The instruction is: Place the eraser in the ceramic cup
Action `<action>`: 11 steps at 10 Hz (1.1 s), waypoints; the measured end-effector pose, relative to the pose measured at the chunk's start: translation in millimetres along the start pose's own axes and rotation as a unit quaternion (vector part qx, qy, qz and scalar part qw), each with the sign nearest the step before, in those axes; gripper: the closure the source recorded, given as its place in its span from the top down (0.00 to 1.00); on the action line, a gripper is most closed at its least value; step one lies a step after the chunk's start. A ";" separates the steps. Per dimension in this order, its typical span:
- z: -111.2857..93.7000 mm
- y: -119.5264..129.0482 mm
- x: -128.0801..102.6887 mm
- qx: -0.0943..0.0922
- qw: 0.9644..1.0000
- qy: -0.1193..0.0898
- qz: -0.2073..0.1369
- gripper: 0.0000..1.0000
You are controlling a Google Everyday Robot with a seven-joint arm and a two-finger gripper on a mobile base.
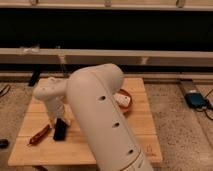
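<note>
The eraser (60,130), a small flat black block, lies on the front left part of the wooden table (142,135). My gripper (57,121) hangs from the white wrist straight above the eraser's far end, reaching down onto it or nearly so. The large white arm fills the middle of the view. The ceramic cup is hidden, probably behind the arm.
A red-brown stick (39,135) lies just left of the eraser. A round red-brown plate (128,94) with a pale white object (125,102) in it peeks out to the right of the arm. A blue device (196,100) sits on the floor at right.
</note>
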 end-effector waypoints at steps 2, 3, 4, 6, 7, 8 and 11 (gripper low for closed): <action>-0.2 0.1 0.0 -0.005 1.000 0.003 0.003 0.35; -6.9 -1.0 -3.4 -0.010 1.000 -0.003 0.004 0.23; -20.0 -1.7 -8.8 -0.018 1.000 -0.014 0.004 0.13; -56.9 7.7 -16.5 -0.038 0.998 -0.046 -0.008 0.03; -93.3 9.2 -21.5 -0.050 0.996 -0.074 -0.023 0.02; -117.4 9.8 -23.1 -0.059 0.994 -0.092 -0.033 0.02; -211.8 8.8 -28.0 -0.085 0.979 -0.162 -0.091 0.02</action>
